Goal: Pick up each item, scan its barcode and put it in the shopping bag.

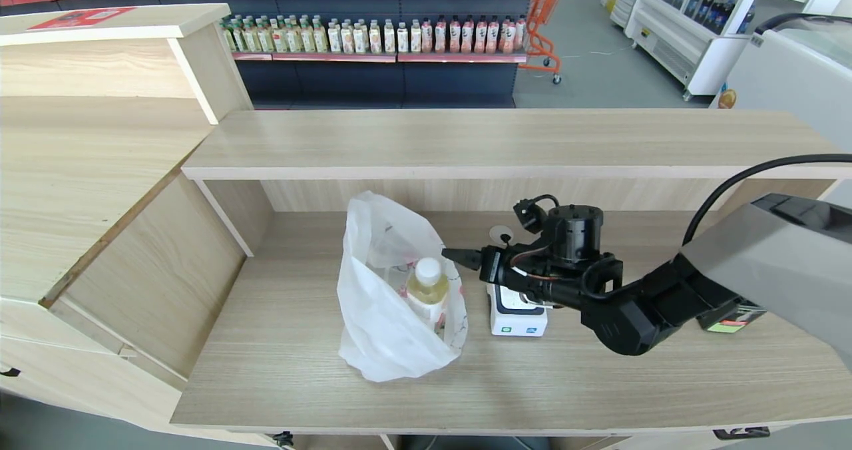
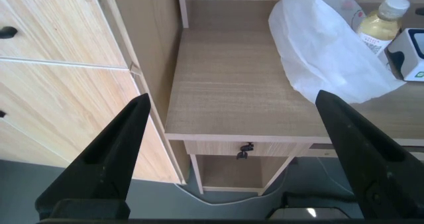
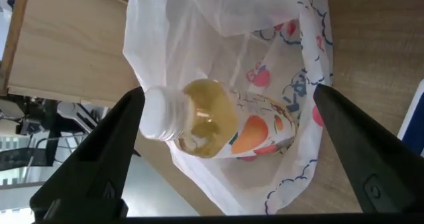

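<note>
**Bottle in shopping bag on counter**

A white-capped clear bottle of pale yellow drink [image 1: 428, 289] stands inside the open white plastic shopping bag [image 1: 383, 330] on the pale wooden counter [image 1: 299, 383]. Its label shows an orange fruit, and the wording is unreadable. The right arm's fingers [image 3: 99, 164], spread wide and empty, hover at the bag's mouth. A white box-shaped scanner [image 1: 518, 317] stands just beside the bag. The left arm's fingers [image 2: 106, 158] gape empty before the counter's near edge.
</note>
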You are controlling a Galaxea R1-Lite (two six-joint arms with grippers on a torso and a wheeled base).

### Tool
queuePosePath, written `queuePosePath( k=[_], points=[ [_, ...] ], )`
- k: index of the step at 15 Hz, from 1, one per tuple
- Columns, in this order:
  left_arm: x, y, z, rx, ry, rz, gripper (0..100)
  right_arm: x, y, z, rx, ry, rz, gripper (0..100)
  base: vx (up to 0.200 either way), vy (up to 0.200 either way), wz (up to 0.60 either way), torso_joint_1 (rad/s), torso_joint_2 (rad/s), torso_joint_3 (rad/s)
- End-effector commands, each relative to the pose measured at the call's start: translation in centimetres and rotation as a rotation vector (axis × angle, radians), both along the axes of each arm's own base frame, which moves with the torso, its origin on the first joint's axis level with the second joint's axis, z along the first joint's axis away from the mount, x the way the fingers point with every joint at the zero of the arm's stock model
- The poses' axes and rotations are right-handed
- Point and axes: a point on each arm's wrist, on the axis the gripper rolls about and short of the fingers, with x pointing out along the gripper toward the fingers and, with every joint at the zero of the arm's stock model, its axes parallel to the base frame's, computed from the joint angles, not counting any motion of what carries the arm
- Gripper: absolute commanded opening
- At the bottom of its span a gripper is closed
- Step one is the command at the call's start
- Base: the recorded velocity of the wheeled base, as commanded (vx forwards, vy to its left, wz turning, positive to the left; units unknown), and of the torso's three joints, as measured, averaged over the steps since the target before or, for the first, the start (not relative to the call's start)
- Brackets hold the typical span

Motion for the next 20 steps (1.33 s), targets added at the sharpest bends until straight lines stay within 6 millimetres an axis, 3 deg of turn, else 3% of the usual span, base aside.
queuePosePath(
  k=[1,4,8,12,16,20],
  points=[
    [0.0,0.0,0.0,0.0,0.0,0.0,100,-0.9,1.7,0.2,0.01,-0.009,0.045,100,0.0,0.0,0.0,0.0,0.0,0.0],
    [0.0,0.0,0.0,0.0,0.0,0.001,100,-1.2,1.7,0.1,0.012,-0.013,0.049,100,0.0,0.0,0.0,0.0,0.0,0.0],
    [0.0,0.0,0.0,0.0,0.0,0.001,100,-1.7,-2.6,1.2,-0.004,-0.004,-0.034,100,0.0,0.0,0.0,0.0,0.0,0.0],
    [0.0,0.0,0.0,0.0,0.0,0.0,100,-4.8,-6.2,3.3,-0.003,-0.008,-0.086,100,0.0,0.0,0.0,0.0,0.0,0.0],
    [0.0,0.0,0.0,0.0,0.0,0.001,100,-10.9,-10.6,9.0,0.034,-0.115,-0.134,100,0.0,0.0,0.0,0.0,0.0,0.0],
    [0.0,0.0,0.0,0.0,0.0,0.001,100,-14.8,-15.1,11.9,-0.224,-0.341,-0.216,100,0.0,0.0,0.0,0.0,0.0,0.0]
  ],
)
